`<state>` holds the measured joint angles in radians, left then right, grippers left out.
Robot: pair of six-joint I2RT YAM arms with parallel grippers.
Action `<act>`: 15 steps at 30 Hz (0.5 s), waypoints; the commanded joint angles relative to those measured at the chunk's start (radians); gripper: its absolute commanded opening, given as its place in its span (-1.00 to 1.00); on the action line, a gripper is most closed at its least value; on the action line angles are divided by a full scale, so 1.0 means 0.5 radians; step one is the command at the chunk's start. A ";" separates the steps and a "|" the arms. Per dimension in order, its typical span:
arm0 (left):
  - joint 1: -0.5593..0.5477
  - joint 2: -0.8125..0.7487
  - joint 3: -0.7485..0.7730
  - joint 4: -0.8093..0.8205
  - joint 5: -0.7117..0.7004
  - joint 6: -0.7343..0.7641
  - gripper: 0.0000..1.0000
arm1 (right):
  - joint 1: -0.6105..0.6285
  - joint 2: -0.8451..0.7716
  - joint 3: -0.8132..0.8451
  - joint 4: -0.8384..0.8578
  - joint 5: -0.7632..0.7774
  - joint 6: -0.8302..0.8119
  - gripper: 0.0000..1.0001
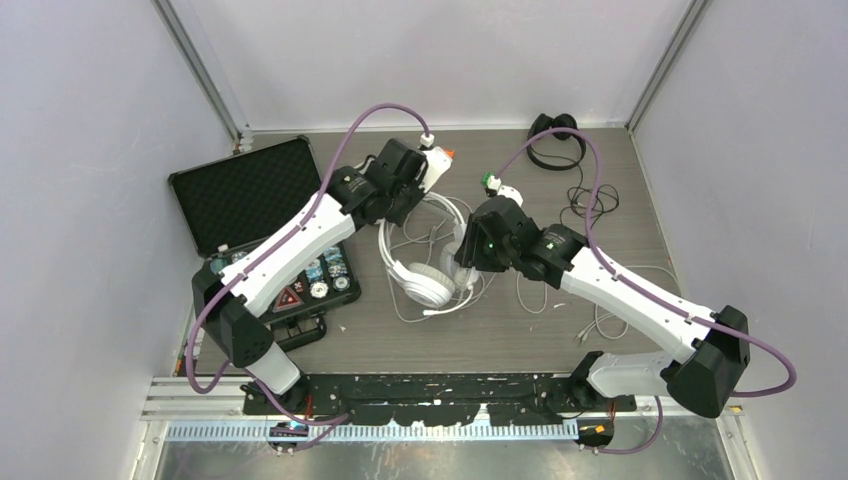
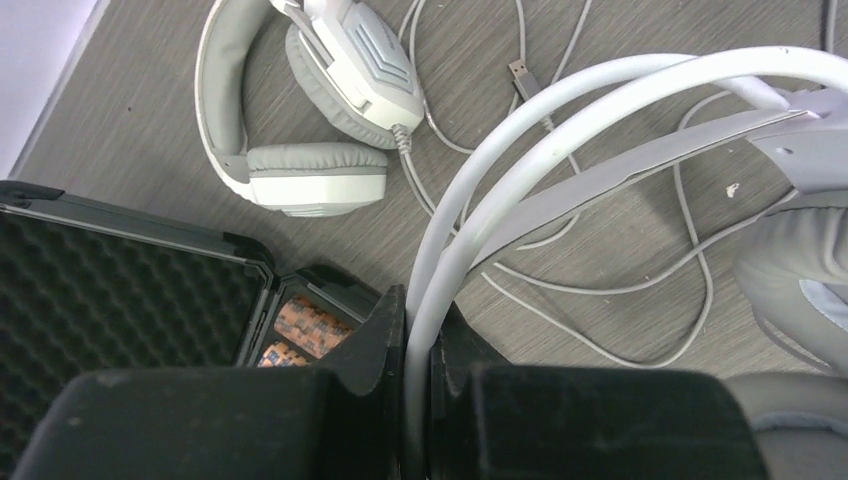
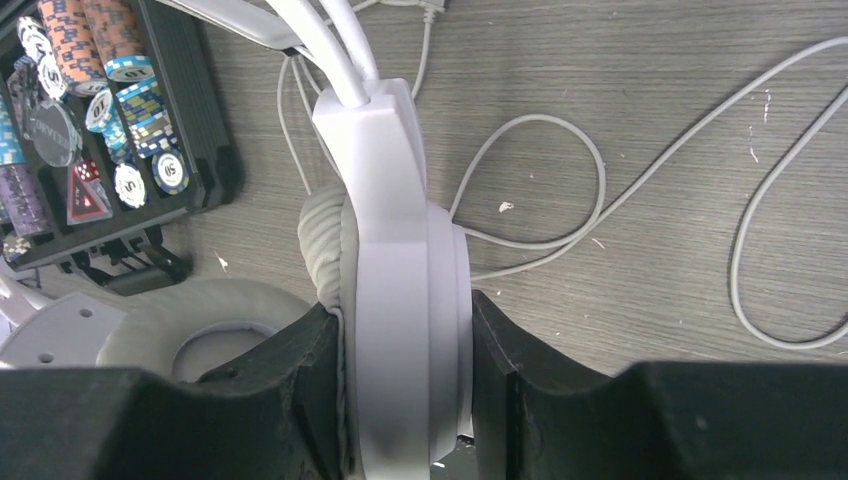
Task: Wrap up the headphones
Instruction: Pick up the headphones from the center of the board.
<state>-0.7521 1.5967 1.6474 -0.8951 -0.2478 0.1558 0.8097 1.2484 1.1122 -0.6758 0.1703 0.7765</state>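
Right up against the lens, my left gripper (image 2: 420, 315) has its jaws pressed together on the thin double headband (image 2: 560, 110) of the white headset (image 3: 390, 150), pinching it near one end of the arc. Over on the other side, my right gripper (image 3: 402, 315) is clamped around one ear cup (image 3: 410, 270) of that same headset. Its jaws are partway spread and the cup stands on edge between them, grey pad facing left in that view. So both grippers are on the one headset, around the middle of the table (image 3: 650, 80), between my two arms.

The second white-and-grey headset (image 2: 320, 175) lies flat on the wood near the corner of the open poker chip case (image 2: 120, 270), and I'm not touching it. White cables (image 3: 560, 180) sprawl in loose loops over the wood under and beside what I'm holding, with a USB plug (image 2: 520, 72) at one loose end. Chips (image 3: 120, 90) sit in rows in the case tray. The black headset (image 1: 555, 135) is well apart at the far edge, its black cable (image 1: 590, 200) trailing toward me in a tangle.
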 commanded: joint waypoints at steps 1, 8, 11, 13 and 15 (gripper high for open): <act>-0.042 -0.060 -0.025 0.085 0.011 -0.069 -1.00 | 0.004 -0.075 0.089 0.328 -0.023 -0.063 -0.05; 0.062 -0.155 -0.020 0.100 -0.393 -0.276 -1.00 | 0.004 -0.306 0.017 0.513 0.141 -0.266 0.52; 0.187 -0.195 0.081 0.064 -0.394 -0.437 -1.00 | 0.003 -0.438 -0.055 0.680 0.175 -0.406 0.56; 0.267 -0.240 0.132 0.071 -0.390 -0.500 -1.00 | 0.002 -0.560 -0.131 0.848 0.115 -0.502 0.55; 0.338 -0.279 0.190 0.067 -0.366 -0.562 -1.00 | 0.001 -0.657 -0.230 1.037 0.015 -0.602 0.53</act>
<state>-0.6525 1.5719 1.6310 -0.9005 -0.4061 -0.0036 0.8097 1.0103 1.0672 -0.3962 0.2077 0.6102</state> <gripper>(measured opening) 0.086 0.776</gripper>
